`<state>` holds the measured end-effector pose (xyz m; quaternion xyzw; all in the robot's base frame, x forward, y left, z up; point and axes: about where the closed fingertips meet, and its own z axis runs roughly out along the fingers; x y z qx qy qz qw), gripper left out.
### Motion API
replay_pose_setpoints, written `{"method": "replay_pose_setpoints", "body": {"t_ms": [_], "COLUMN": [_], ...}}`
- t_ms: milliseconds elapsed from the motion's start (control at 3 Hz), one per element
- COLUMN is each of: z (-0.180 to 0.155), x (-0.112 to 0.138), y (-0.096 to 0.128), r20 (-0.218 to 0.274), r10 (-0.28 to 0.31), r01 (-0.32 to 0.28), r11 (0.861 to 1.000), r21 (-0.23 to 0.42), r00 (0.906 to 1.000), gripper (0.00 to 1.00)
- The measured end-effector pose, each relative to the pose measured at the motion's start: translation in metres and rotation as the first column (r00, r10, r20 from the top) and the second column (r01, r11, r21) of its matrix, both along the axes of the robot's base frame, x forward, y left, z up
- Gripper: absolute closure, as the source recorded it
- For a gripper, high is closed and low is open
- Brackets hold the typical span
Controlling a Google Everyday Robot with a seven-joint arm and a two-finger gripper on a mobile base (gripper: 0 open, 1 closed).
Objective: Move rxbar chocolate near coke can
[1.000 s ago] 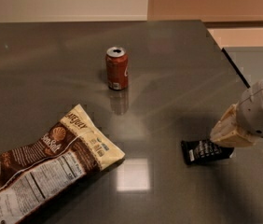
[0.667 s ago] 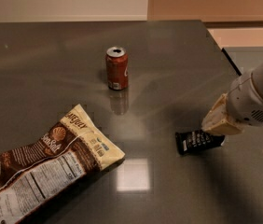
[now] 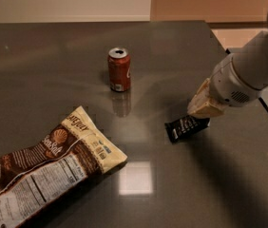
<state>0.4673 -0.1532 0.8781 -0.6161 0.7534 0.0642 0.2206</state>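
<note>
The coke can [image 3: 119, 69], red with a silver top, stands upright on the dark table, left of centre. The rxbar chocolate [image 3: 185, 128], a small flat black wrapper with white lettering, is to the right of the can and nearer to me, tilted with its right end raised. My gripper [image 3: 201, 112] comes in from the upper right on a white arm and sits over the bar's upper edge, right of its middle. The bar is about a can's height or more away from the can.
A large brown-and-cream snack bag [image 3: 39, 172] lies at the lower left. The table's right edge [image 3: 267, 110] runs diagonally behind my arm. A bright light reflection [image 3: 135, 177] shows on the tabletop in front.
My gripper and the rxbar chocolate have moved left and a little away from me, toward the coke can. The can and the bag have not moved.
</note>
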Motion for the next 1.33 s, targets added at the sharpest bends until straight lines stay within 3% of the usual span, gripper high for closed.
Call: {"method": "replay_pose_setpoints", "body": {"t_ms": [667,1333], "z": [0.009,0.01], "x": [0.055,0.053], "y": [0.029,0.03], "r20": [0.053,0.055], "r10": [0.053,0.055], "r01": [-0.056,-0.058], "r11": [0.997,0.997], "r21": [0.057,0.054], "r00": [0.9972,0.997], "gripper": [1.0,0.59]}}
